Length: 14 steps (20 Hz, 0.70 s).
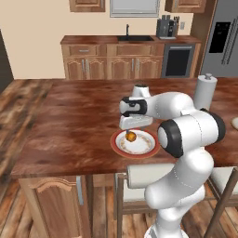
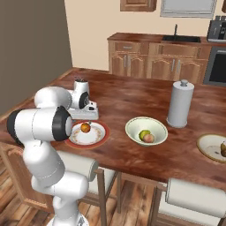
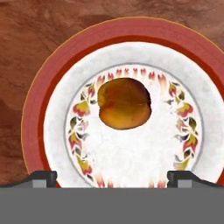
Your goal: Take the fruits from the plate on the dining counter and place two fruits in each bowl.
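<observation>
Orange fruit [image 3: 125, 103] is sitting alone on the plate [image 3: 37, 118], and the gripper [image 3: 112, 177] is hanging right over it with jaws spread wide, nothing in them. In the hand view the fruit is lying ahead of the tips and roughly centred between them, so I'm guessing a nudge forward before dropping. It's roundish, so jaw angle shouldn't be mattering much.

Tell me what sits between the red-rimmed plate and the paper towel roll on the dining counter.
In the right base view, the cream bowl, holding two fruits, sits between the plate and the paper towel roll.
</observation>
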Tool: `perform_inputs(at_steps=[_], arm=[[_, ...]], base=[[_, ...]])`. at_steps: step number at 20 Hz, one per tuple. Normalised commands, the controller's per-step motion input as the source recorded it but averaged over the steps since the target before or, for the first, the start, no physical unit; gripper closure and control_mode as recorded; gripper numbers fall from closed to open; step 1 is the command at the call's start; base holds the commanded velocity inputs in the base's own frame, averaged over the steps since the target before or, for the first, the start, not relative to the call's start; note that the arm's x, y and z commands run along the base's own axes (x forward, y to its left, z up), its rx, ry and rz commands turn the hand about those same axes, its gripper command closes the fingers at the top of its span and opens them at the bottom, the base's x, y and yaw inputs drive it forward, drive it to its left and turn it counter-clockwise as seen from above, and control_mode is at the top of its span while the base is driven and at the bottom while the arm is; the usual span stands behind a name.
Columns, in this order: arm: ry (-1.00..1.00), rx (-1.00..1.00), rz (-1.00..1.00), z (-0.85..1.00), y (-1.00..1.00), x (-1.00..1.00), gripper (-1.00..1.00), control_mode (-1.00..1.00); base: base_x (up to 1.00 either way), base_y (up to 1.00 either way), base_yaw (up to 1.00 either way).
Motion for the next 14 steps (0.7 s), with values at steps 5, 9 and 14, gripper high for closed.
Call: perform_inputs(at_steps=[5, 9, 14], arm=[[-0.01, 0.0, 0.0, -0.16, 0.03, 0.3, -1.0, -1.0], [0.0, 0.0, 0.0, -0.06, 0.06, 0.48, -1.0, -1.0], [0.07, 0.0, 0.0, -0.05, 0.0, 0.11, -1.0, -1.0]], base=[[0.0, 0.0, 0.0], [0.0, 0.0, 0.0], [0.0, 0.0, 0.0]])
